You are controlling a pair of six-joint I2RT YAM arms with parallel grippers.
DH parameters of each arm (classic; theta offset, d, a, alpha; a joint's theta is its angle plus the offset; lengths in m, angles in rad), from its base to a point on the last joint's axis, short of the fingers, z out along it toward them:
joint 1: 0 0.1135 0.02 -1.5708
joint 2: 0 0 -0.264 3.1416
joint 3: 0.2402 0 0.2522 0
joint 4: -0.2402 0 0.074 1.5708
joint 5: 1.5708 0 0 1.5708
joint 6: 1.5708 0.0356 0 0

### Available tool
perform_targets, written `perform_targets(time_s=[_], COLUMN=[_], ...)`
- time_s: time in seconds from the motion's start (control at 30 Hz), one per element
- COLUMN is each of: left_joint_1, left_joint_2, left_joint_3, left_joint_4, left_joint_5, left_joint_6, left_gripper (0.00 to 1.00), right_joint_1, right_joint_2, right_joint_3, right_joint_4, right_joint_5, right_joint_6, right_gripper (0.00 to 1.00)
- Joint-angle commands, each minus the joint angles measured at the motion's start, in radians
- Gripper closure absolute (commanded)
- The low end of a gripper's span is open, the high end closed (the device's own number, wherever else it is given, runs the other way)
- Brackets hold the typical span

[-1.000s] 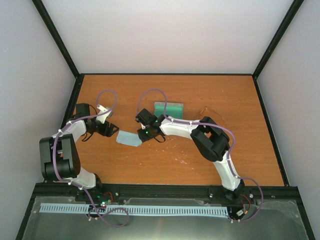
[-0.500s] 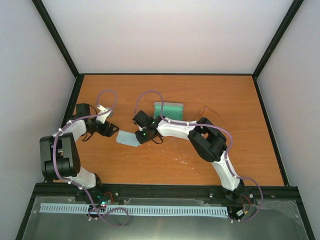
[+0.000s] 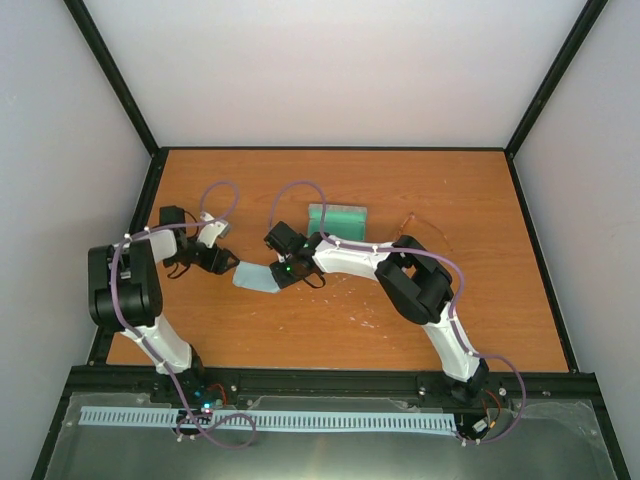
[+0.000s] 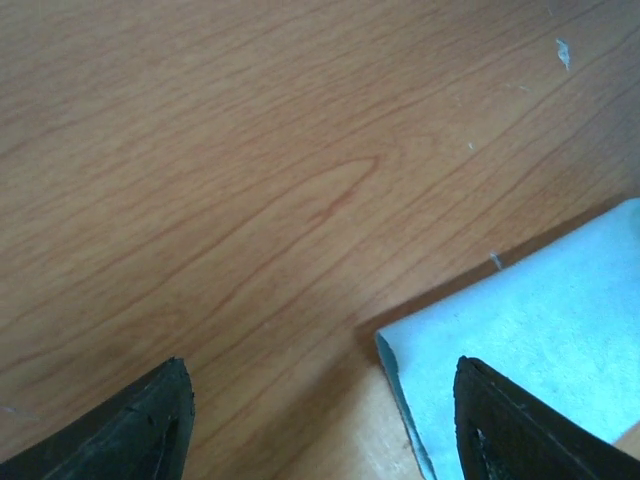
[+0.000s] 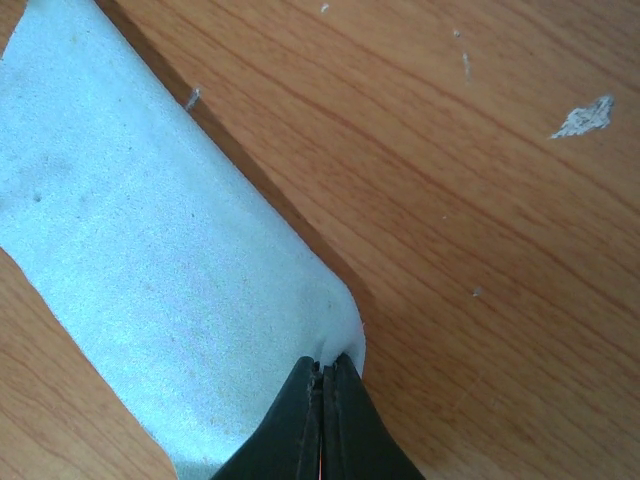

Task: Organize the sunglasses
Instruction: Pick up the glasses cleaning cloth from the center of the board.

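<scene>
Sunglasses (image 3: 416, 220) with thin reddish-brown wire frames lie on the brown wooden table (image 3: 330, 325), well away from both grippers, out past the bent middle of the right arm. The grey box with the green inside (image 3: 337, 217) sits between them and the right gripper (image 5: 325, 366). That gripper is squeezed tight, and it pinches one corner of the soft pale blue cloth (image 5: 150, 230). The rest of the cloth spreads out flat in front of its tips. The left gripper (image 4: 320, 372) is wide open with nothing in it. Another corner of the cloth lies on the wood between its two black fingers (image 4: 150, 425), closer to one finger than the other.
</scene>
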Motion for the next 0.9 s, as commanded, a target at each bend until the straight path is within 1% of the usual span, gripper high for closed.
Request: perform_targets(time_s=[0.0,0.1,0.43,0.63,0.87], left_joint_1=[0.005,-0.003,-0.046,-0.064,-0.093], left_joint_2=[0.029,0.044,0.077,0.094,0.083], left_joint_3=[0.065,0.077,0.064,0.078,0.057], left_joint_4=[-0.012,-0.020,-0.055,-0.057,-0.061], left_joint_5=[0.011,0.014,0.026,0.008,-0.017], left_joint_6=[0.037,0.040,0.081,0.082,0.087], left_gripper=[0.29,0.32,0.47,0.48,0.57], right_joint_1=[0.006,0.007,0.007,0.007,0.007], right_joint_2=[0.024,0.021,0.021,0.021,0.016], right_joint_3=[0.008,0.007,0.006,0.007,0.007], right_joint_4=[-0.035,-0.034,-0.031,-0.034,-0.034], right_joint_5=[0.025,0.020,0.010,0.009,0.012], right_joint_6=[-0.003,-0.004,-0.009,-0.012,-0.014], right_gripper=[0.97,0.97,0.97,0.97,0.97])
